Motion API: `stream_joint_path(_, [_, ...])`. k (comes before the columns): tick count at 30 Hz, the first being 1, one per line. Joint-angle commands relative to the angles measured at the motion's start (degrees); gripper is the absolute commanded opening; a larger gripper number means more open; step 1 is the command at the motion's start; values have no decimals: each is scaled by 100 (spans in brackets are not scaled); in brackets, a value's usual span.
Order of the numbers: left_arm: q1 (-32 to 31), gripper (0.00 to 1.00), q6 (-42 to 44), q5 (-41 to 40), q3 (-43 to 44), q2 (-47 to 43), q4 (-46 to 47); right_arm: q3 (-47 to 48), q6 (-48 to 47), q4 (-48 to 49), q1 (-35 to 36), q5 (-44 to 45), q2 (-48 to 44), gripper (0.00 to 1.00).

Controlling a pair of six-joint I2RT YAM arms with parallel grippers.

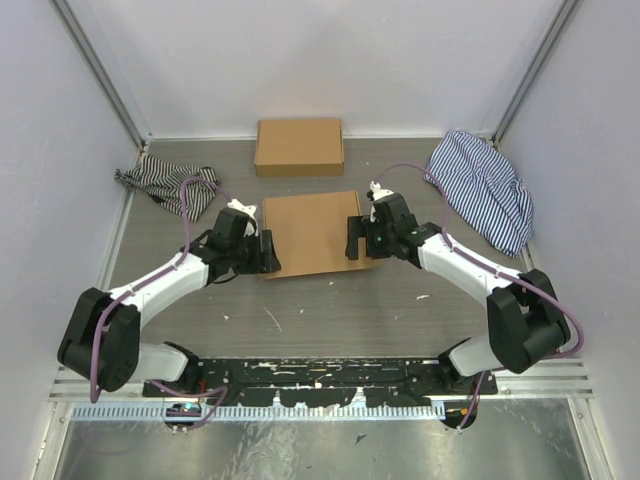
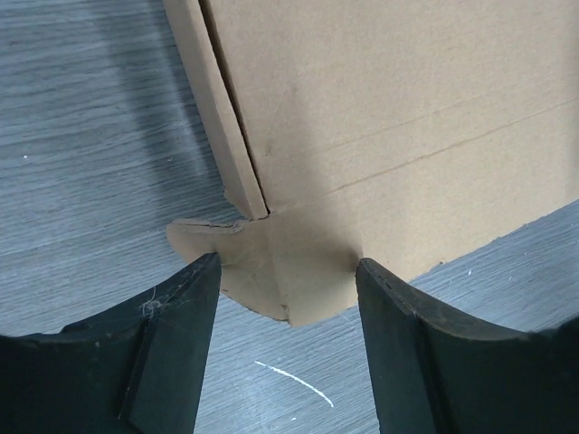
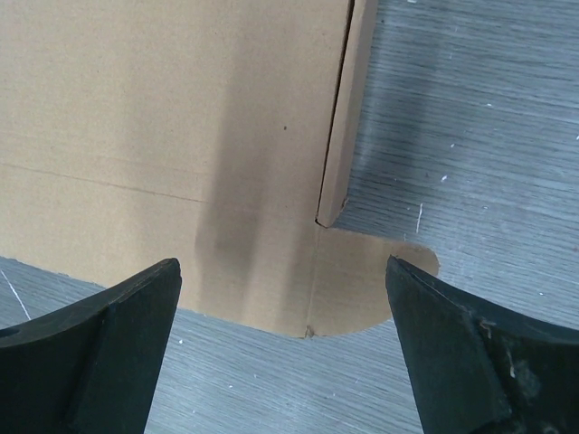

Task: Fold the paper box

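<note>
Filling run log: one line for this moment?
paper box: partly folded | left gripper: open, at corner tab | right gripper: open, at corner tab

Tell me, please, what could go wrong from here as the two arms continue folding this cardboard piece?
The left gripper is open at the rounded corner tab of the paper box; closing there may crumple the tab rather than fold the front flap.
The box lies loose on the table; a nudge from the open right gripper could slide it instead of folding it.
</note>
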Motion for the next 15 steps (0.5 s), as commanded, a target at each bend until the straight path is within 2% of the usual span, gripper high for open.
stream_joint_path(1, [0,68,101,184,124,80,90,179,-113,157,46,-140,-6,100])
stream_joint_path(15, [-49,68,-99,906,37,220,510,172,-81,-28,595,-118,224,100])
